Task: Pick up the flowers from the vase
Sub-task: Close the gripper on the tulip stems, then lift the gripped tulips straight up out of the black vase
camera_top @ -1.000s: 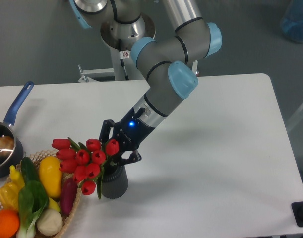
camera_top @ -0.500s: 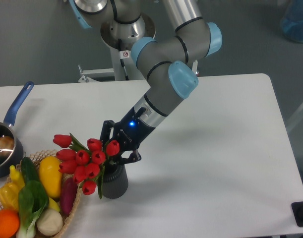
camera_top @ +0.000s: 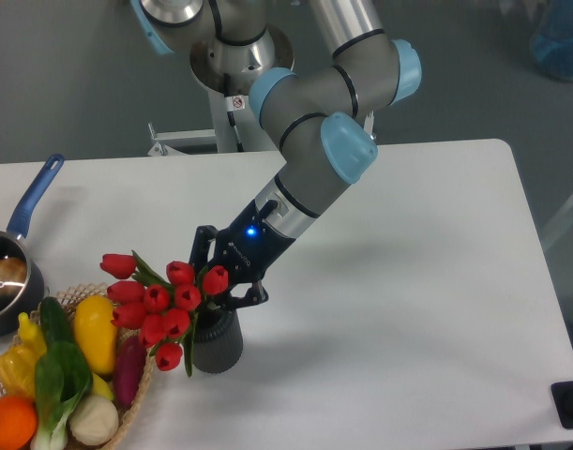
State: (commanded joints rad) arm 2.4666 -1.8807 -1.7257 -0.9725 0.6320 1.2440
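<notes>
The flowers point(camera_top: 162, 300), a bunch of red tulip buds with green leaves, lean out to the left of the dark grey ribbed vase point(camera_top: 218, 345), which stands upright near the table's front edge. My gripper point(camera_top: 217, 298) reaches down from the upper right and sits right at the vase's mouth. Its black fingers point(camera_top: 248, 297) are closed in on the stems just under the buds. The stems and the fingertips are mostly hidden by the buds and leaves.
A wicker basket point(camera_top: 138, 394) of colourful vegetables and fruit touches the flowers' left side at the front left corner. A dark saucepan point(camera_top: 7, 281) with a blue handle sits at the left edge. The arm's base stands behind the table.
The top left tulip bud has sprung up and outward, and the bunch has shifted a little. The gripper and wrist have barely moved at the vase mouth.
</notes>
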